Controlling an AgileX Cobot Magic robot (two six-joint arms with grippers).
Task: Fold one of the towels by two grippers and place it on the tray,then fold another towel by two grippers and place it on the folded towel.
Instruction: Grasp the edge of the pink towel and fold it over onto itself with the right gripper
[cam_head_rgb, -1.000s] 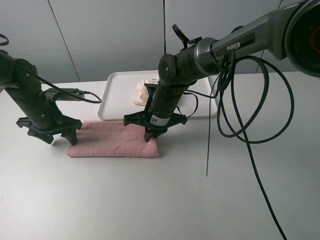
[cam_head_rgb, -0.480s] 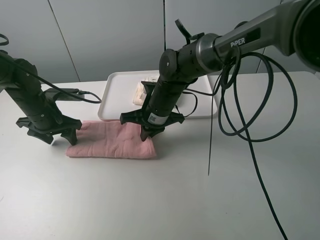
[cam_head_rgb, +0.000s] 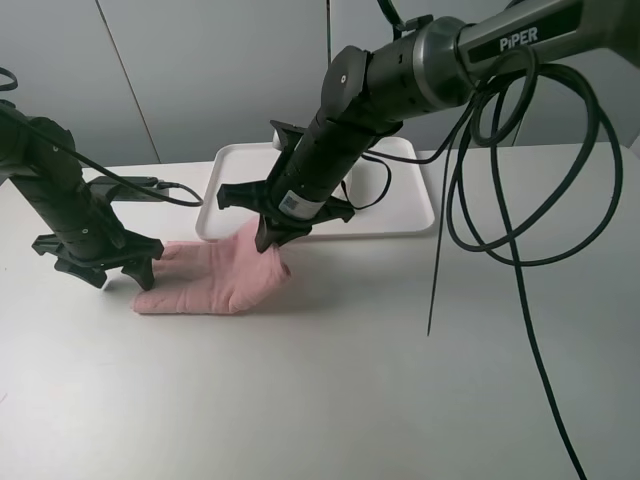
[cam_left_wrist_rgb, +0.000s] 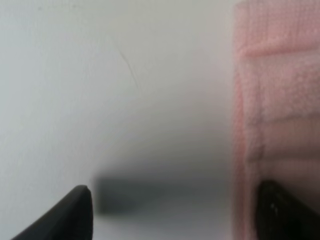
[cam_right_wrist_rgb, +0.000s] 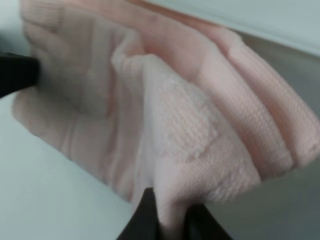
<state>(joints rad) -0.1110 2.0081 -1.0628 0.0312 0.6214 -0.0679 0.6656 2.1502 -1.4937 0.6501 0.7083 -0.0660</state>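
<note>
The pale pink towel (cam_head_rgb: 205, 283) lies folded lengthwise on the table in front of the white tray (cam_head_rgb: 405, 212). My right gripper (cam_head_rgb: 268, 242) is shut on the towel's right end and holds it lifted, still right of the towel's middle. In the right wrist view the cloth (cam_right_wrist_rgb: 200, 125) bunches between the shut fingers of that gripper (cam_right_wrist_rgb: 172, 220). My left gripper (cam_head_rgb: 122, 278) stands open at the towel's left end. The left wrist view shows one finger of that gripper (cam_left_wrist_rgb: 175, 215) over bare table and the other at the towel's edge (cam_left_wrist_rgb: 275, 100). The right arm hides the cream towel.
A long black cable (cam_head_rgb: 440, 260) hangs from the right arm and loops above the table's right half. Another cable (cam_head_rgb: 150, 185) runs from the left arm toward the tray. Grey wall panels stand behind the table.
The right gripper has lifted the pink towel's right end and carried it leftward, so the towel is shorter on the table. The left arm has not moved.
</note>
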